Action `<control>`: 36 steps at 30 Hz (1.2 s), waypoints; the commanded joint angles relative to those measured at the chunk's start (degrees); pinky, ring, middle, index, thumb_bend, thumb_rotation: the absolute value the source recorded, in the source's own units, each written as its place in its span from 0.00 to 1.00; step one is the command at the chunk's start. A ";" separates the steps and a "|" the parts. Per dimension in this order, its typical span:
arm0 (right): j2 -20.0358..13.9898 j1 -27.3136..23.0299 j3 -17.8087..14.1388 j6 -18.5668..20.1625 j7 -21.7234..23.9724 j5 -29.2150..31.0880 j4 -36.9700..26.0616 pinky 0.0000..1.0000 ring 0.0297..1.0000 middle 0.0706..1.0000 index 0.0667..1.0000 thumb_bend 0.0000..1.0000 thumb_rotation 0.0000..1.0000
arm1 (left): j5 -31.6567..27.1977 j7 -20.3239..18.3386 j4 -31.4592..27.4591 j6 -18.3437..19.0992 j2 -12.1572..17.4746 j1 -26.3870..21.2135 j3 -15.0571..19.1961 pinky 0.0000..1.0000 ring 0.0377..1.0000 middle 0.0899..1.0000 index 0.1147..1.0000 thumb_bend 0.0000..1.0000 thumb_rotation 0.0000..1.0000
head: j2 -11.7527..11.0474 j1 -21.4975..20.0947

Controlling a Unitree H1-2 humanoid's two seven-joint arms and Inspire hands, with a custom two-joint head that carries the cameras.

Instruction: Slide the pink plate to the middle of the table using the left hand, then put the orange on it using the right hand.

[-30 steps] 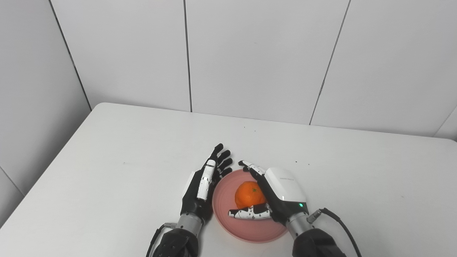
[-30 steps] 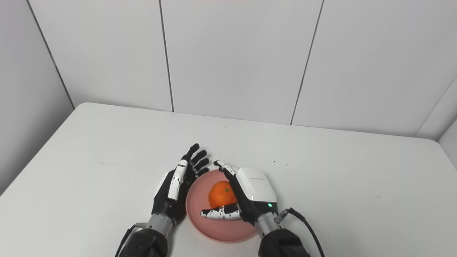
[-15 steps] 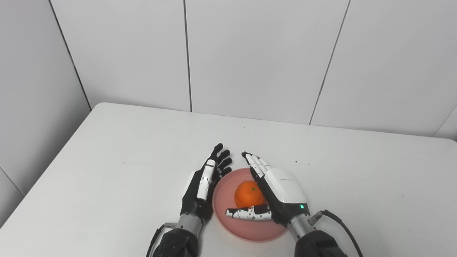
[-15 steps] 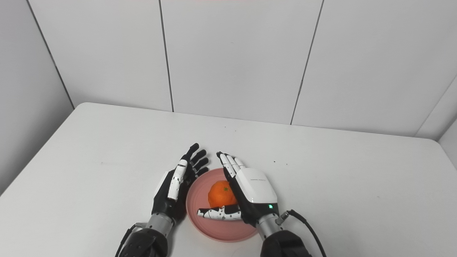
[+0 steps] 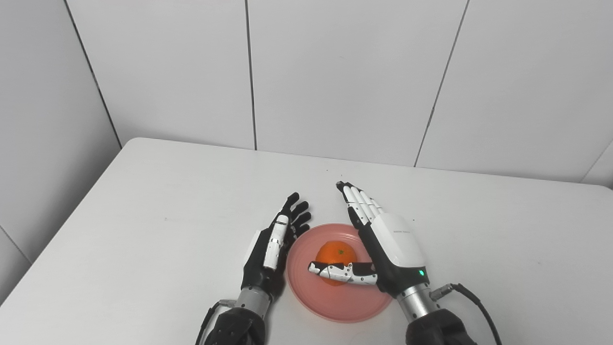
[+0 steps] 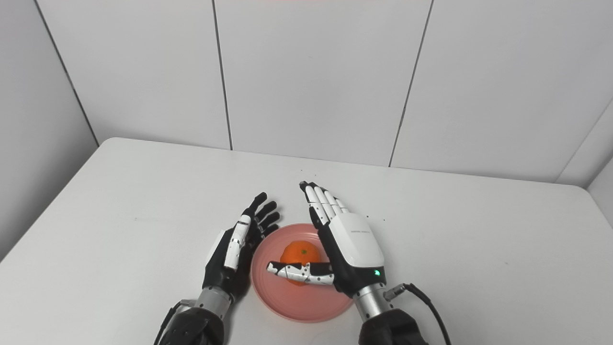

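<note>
The pink plate lies on the white table near the front edge. The orange sits on the plate, toward its far side. My right hand is open, fingers stretched out straight above the plate's right side, its thumb crossing in front of the orange. It holds nothing. My left hand is open and flat, resting beside the plate's left rim, fingers pointing away from me. Both hands also show in the right eye view, the left hand and the right hand.
The white table stretches left, right and back to grey wall panels. A cable runs from my right wrist. A few small dark specks lie on the table behind the hands.
My right hand's fingers have uncurled from around the orange and straightened; the hand has lifted and shifted slightly right. The orange stays on the plate. The left hand has not moved.
</note>
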 commanded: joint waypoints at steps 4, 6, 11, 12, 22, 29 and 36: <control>1.33 0.60 -3.16 -1.51 0.07 4.69 -4.18 0.91 0.99 1.00 1.00 1.00 0.73 | -1.29 -0.58 1.39 1.85 0.70 1.98 0.67 0.95 0.93 0.93 0.94 0.38 1.00 | -0.98 -0.84; 1.83 1.24 -4.12 -1.78 -0.47 5.89 -4.54 0.87 0.96 1.00 1.00 1.00 0.72 | -1.78 -0.94 1.68 1.47 0.71 1.97 0.91 0.95 0.94 0.94 0.94 0.37 1.00 | -1.31 -1.01; 2.78 2.68 -6.52 -1.35 -0.85 8.14 -6.77 0.87 0.96 1.00 1.00 1.00 0.75 | -2.90 -1.49 1.79 1.29 0.59 2.08 1.41 0.96 0.95 0.94 0.94 0.37 1.00 | -1.56 -1.45; 3.10 3.04 -7.30 -0.88 -0.96 8.59 -7.51 0.87 0.96 1.00 1.00 1.00 0.75 | -2.77 -1.45 1.73 1.04 0.53 2.17 1.41 0.96 0.95 0.94 0.94 0.37 1.00 | -1.67 -1.65; 5.72 7.08 -13.85 1.27 -2.08 12.74 -8.10 0.93 0.99 1.00 1.00 1.00 0.88 | 0.20 -0.62 -0.45 -1.60 0.74 2.98 0.72 0.96 0.94 0.95 0.94 0.39 1.00 | -1.93 -2.25; 7.34 10.04 -17.75 1.41 -0.62 21.43 -7.25 0.87 0.99 1.00 1.00 0.87 1.00 | 2.96 -1.15 -1.83 -7.14 1.87 3.38 -0.61 1.00 1.00 1.00 1.00 0.37 1.00 | -2.32 -2.78; 10.91 10.55 -21.01 3.05 -0.22 31.77 -3.90 0.99 1.00 1.00 1.00 0.72 1.00 | 6.58 -0.30 -4.90 -7.04 3.10 3.47 -1.18 1.00 1.00 1.00 1.00 0.39 1.00 | -2.20 -2.48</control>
